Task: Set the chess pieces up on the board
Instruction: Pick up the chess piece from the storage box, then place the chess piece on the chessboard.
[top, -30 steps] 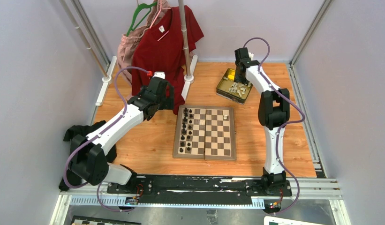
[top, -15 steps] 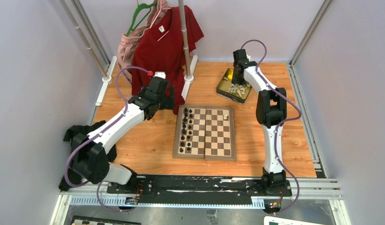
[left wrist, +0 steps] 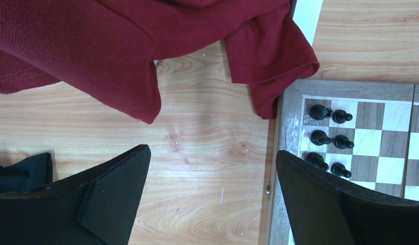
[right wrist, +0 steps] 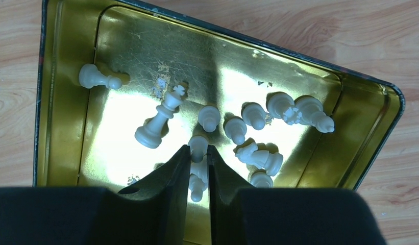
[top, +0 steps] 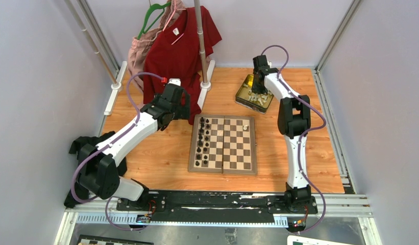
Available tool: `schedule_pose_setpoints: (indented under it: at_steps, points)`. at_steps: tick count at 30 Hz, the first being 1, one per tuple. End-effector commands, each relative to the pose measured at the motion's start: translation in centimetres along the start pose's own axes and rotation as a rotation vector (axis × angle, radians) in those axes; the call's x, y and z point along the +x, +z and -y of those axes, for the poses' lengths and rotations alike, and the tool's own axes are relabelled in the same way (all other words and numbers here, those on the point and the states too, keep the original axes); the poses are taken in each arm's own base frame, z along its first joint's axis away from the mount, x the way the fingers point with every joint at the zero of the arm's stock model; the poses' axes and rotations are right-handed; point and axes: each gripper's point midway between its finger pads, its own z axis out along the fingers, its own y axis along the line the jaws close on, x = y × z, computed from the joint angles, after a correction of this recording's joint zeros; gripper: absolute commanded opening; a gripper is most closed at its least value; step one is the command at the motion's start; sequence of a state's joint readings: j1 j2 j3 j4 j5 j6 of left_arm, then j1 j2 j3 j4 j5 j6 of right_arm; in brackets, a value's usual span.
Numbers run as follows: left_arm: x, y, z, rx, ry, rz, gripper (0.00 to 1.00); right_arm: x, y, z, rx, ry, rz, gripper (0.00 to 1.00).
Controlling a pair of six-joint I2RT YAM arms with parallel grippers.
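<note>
Chess pieces [right wrist: 156, 122] were scattered in the gold tin [right wrist: 64, 102], where one white piece [right wrist: 198, 144] was pinched between the narrowed jaws of the right gripper [right wrist: 198, 153]. The left gripper [left wrist: 212, 155] was held wide open above the table [left wrist: 197, 127] beside the board [top: 238, 148].

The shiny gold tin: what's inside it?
Loose white chess pieces lie on the floor of the gold tin. The right gripper pinches one; its fingers hide anything beneath them.

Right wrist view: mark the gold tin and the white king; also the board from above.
gold tin [right wrist: 64, 102], right wrist view, on its left inner wall.
white king [right wrist: 162, 113], right wrist view, on its stem.
board [top: 240, 153], top external view, on a bare square.
</note>
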State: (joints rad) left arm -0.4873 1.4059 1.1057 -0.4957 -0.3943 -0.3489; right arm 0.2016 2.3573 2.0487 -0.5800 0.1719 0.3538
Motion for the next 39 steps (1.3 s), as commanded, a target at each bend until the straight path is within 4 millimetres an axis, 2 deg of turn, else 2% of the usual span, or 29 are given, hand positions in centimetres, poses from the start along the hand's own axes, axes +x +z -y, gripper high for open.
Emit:
schedule_pose_setpoints:
  at_steps: [1,6,11,16,21,24,31,34,39]
  points:
    - [-1.2,0.0,0.3,0.011,-0.011,0.023,1.0,0.0,0.7,0.7,0.004,0.005,-0.01,0.2]
    - [-1.2,0.1,0.4,0.011,-0.011,0.022,1.0,-0.4,0.2,0.9,0.002,-0.003,0.002,0.0]
    - [-1.4,0.0,0.4,0.012,-0.015,0.027,1.0,-2.2,-1.8,0.9,-0.013,-0.029,0.055,0.0]
    - [-1.7,-0.2,0.5,0.018,-0.019,0.04,1.0,-4.1,-4.7,0.3,-0.037,-0.052,0.117,0.0]
    - [-1.9,-0.3,0.5,0.024,-0.018,0.047,1.0,-4.0,-7.7,-0.7,-0.062,-0.081,0.141,0.0]
    - [-2.1,-0.5,0.5,0.028,-0.017,0.055,1.0,-2.5,-9.9,-1.8,-0.086,-0.116,0.138,0.0]
    - [-2.1,-0.8,0.6,0.043,-0.024,0.069,1.0,2.9,-13.5,-5.7,-0.146,-0.239,0.101,0.0]
    - [-2.1,-0.9,0.6,0.05,-0.03,0.074,1.0,5.5,-14.3,-7.1,-0.164,-0.286,0.072,0.0]
    - [-1.7,-1.0,0.4,0.051,-0.033,0.076,1.0,8.9,-14.5,-8.0,-0.179,-0.328,0.002,0.0]
